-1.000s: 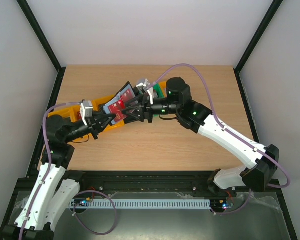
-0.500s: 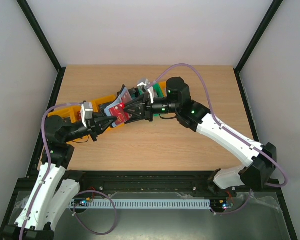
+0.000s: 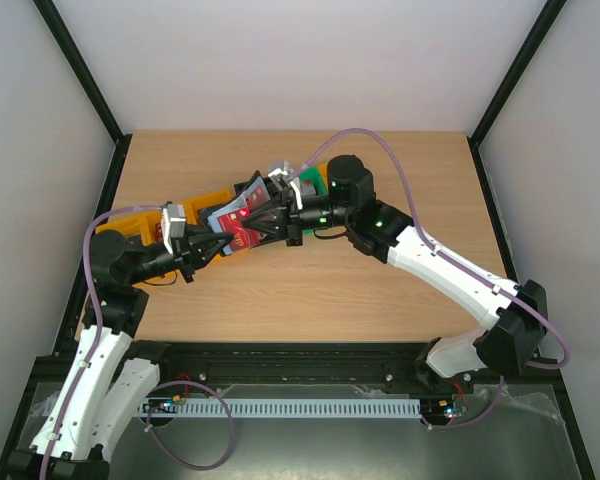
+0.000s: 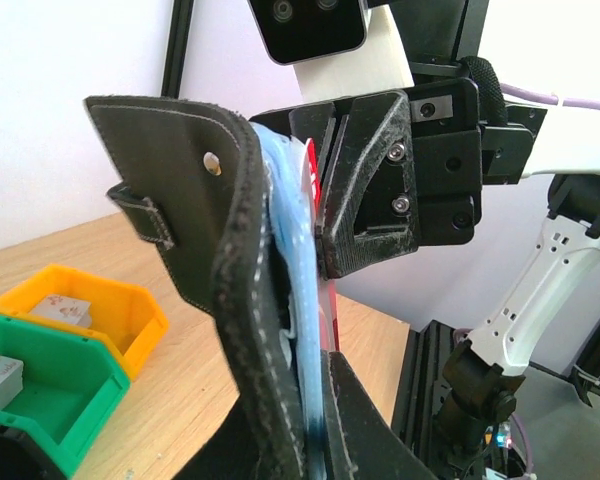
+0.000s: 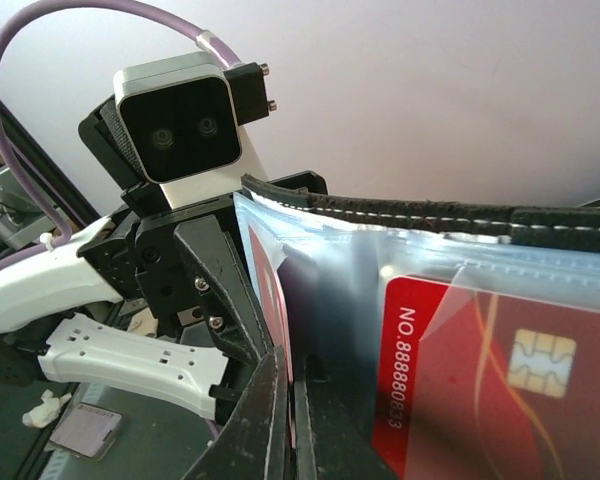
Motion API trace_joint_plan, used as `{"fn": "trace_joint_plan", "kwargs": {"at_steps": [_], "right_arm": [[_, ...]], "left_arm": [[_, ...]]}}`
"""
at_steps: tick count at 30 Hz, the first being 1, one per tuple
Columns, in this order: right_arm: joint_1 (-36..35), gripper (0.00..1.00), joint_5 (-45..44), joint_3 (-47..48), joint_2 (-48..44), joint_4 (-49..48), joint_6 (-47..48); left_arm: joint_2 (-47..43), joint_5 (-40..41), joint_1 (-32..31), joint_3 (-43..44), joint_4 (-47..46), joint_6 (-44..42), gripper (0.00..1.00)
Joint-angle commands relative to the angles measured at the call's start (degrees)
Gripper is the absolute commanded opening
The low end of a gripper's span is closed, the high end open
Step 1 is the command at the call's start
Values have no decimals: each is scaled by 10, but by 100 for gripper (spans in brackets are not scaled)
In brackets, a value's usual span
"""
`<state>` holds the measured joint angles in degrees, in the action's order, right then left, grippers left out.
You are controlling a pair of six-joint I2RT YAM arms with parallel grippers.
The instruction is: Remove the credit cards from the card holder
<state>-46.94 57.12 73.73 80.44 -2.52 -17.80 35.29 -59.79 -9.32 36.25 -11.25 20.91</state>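
Since a second ago the right gripper has pushed in and its jaws, spread then, are now closed on the edge of a red credit card. The left gripper clamps the card holder. It is held open in the air, toward 9 o'clock of the table centre, with its long axis pointing to 1 o'clock.

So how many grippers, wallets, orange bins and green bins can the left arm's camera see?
Grippers: 2, left gripper and right gripper
Card holder: 1
Orange bin: 1
Green bin: 1
Total: 5
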Motion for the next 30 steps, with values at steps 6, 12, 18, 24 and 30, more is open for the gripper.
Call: {"fn": "trace_joint_plan", "kwargs": {"at_steps": [6, 12, 18, 24, 30], "right_arm": [[13, 24, 13, -19, -36, 1, 15], [13, 11, 13, -20, -37, -6, 9], [13, 2, 12, -21, -31, -14, -5], [21, 2, -3, -29, -49, -14, 2], [30, 2, -19, -36, -55, 7, 7]], "left_arm": [[-4, -20, 0, 2, -25, -2, 2], [-3, -27, -1, 2, -29, -2, 2], [-2, -27, -1, 4, -28, -3, 2], [-2, -15, -2, 2, -17, 11, 12], [-6, -18, -8, -4, -8, 7, 7]]}}
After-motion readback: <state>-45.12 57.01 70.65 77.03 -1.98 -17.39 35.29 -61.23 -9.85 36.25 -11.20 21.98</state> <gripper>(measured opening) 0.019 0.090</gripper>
